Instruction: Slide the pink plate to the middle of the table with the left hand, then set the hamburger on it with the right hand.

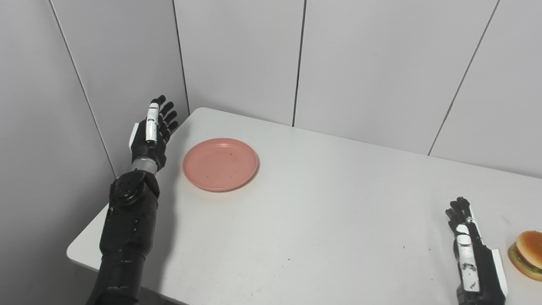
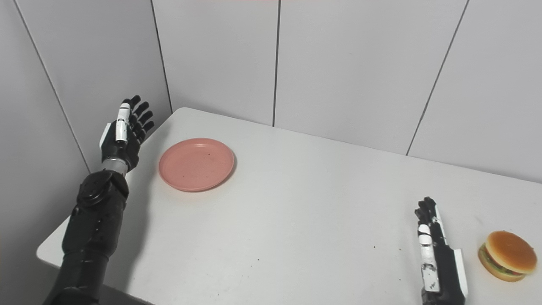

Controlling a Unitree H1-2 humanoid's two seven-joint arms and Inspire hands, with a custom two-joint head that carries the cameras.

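I see the pink plate flat on the white desk near its far left corner, empty. My left hand is raised beside the plate on its left, apart from it, fingers spread wide and holding nothing. My right hand lies low at the near right of the desk, fingers extended, empty. The hamburger sits upright on the desk just right of that hand, not touching it.

No text, label, brand, number or sign can be read anywhere in either view.
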